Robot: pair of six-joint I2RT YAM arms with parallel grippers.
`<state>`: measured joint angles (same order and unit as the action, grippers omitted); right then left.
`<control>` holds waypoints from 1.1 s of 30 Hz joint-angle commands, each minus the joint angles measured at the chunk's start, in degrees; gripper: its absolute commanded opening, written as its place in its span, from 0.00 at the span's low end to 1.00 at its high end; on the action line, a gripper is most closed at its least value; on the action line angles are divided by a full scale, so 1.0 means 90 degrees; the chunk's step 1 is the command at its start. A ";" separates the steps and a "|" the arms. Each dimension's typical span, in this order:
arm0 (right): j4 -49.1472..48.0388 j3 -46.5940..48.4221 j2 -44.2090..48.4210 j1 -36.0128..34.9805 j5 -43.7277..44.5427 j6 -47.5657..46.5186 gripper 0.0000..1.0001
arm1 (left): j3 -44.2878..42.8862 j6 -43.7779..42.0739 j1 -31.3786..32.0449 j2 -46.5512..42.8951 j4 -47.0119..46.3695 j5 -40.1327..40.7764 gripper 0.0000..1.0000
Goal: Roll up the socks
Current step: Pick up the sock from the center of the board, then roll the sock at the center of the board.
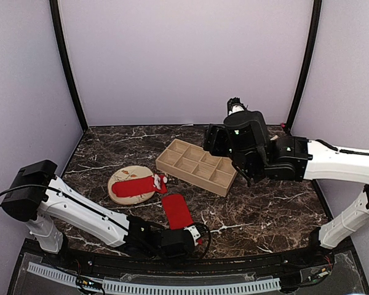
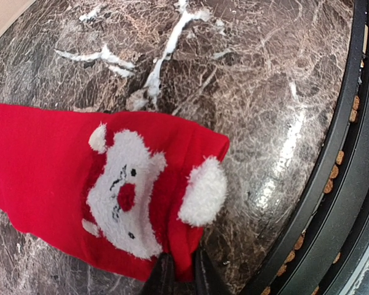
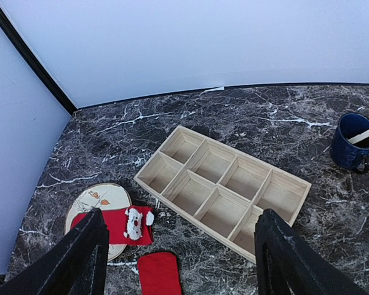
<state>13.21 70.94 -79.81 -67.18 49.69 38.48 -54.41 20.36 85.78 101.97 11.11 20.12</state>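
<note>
- The left pincer (image 2: 182, 278) is low at the near edge of the table (image 1: 264, 203). Its jaws are closed on the near end of the near sock (image 1: 177, 211).
- This red sock lies flat on the table, with a white fluffy face (image 2: 126, 190) at its near end.
- Just beyond it, to the left, the second sock (image 1: 135, 186) lies across a beige plate (image 1: 126, 175).
- A wooden tray (image 1: 190, 179) with compartments stands to the right of the plate.
- The right pincer (image 1: 214, 140) hangs high over the far right side. Its jaws are wide apart and grip nothing.
- A blue mug (image 3: 352, 147) stands far right.
</note>
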 commanded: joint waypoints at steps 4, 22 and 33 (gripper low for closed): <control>-0.0257 -0.0285 0.0236 0.0043 -0.0104 -0.0047 0.75 | -0.0106 0.0088 0.0008 -0.0015 0.0445 -0.0131 0.10; -0.1058 -0.2706 0.1279 0.0047 -0.1571 -0.1687 0.72 | 0.0186 0.0479 -0.1320 -0.0877 0.0167 -0.2779 0.05; -0.1269 -0.3590 0.1681 0.0014 -0.3389 -0.2390 0.69 | 0.0427 0.0824 -0.1947 -0.0870 -0.0154 -0.4746 0.00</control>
<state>4.25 39.90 -65.19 -67.11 26.28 19.94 -52.36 25.82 69.91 95.66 11.20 -14.02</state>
